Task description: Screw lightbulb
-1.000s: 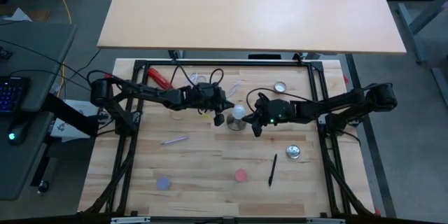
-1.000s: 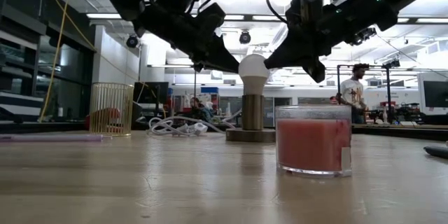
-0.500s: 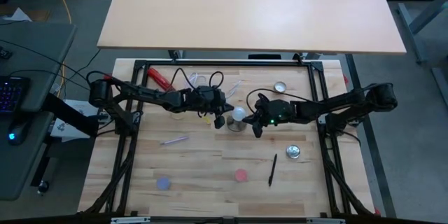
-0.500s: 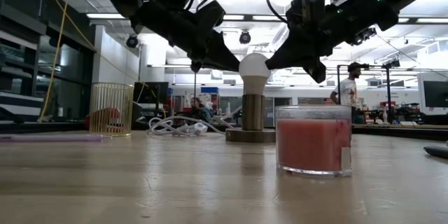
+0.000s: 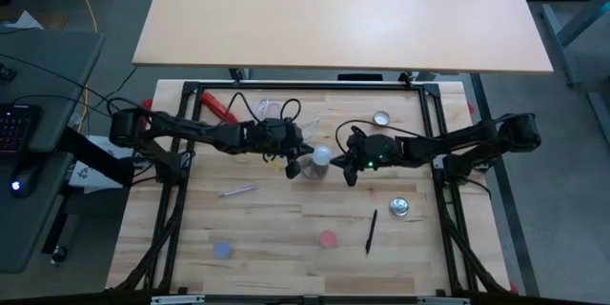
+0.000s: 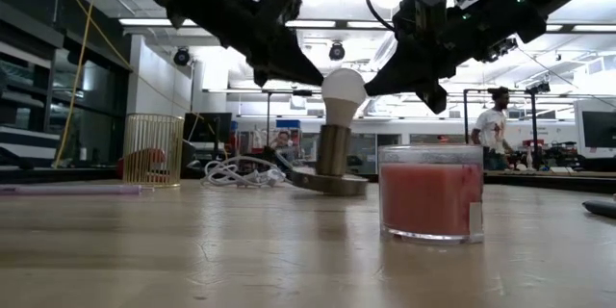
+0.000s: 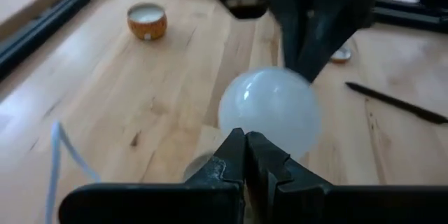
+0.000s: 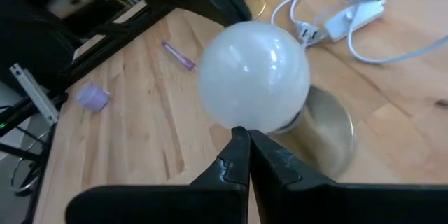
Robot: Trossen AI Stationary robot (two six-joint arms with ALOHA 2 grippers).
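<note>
The white frosted lightbulb [image 5: 321,157] sits in the grey metal socket stand [image 6: 332,181] at mid-table. The stand is tilted: the bulb [image 6: 344,91] leans toward the table's right and the left rim of the round base is off the wood. My left gripper [image 5: 291,166] is shut at the bulb's left side. My right gripper [image 5: 345,168] is shut at its right side. Each wrist view shows the globe [image 7: 269,108] [image 8: 253,77] just past that arm's closed fingertips. My left gripper has its shut fingertips [image 7: 245,140] against the lower left side of the globe [image 7: 241,122], slanting down from the table's left. My right gripper has its shut fingertips [image 8: 242,136] against the lower right side of the globe [image 8: 245,120], slanting down from the table's right. The bulb stays in the tilted stand between them.
A red candle jar [image 6: 430,191] stands near the front edge, with a black pen [image 5: 371,231] and a small silver disc [image 5: 399,207] to its right. A purple pen [image 5: 236,191] lies left. A white cable [image 5: 276,110] lies behind. A person [image 6: 496,115] stands in the room.
My left gripper has gone a little toward the table's front edge. The socket stand has slid left and tipped from upright, its base lifting on the left side, the bulb now leaning right.
</note>
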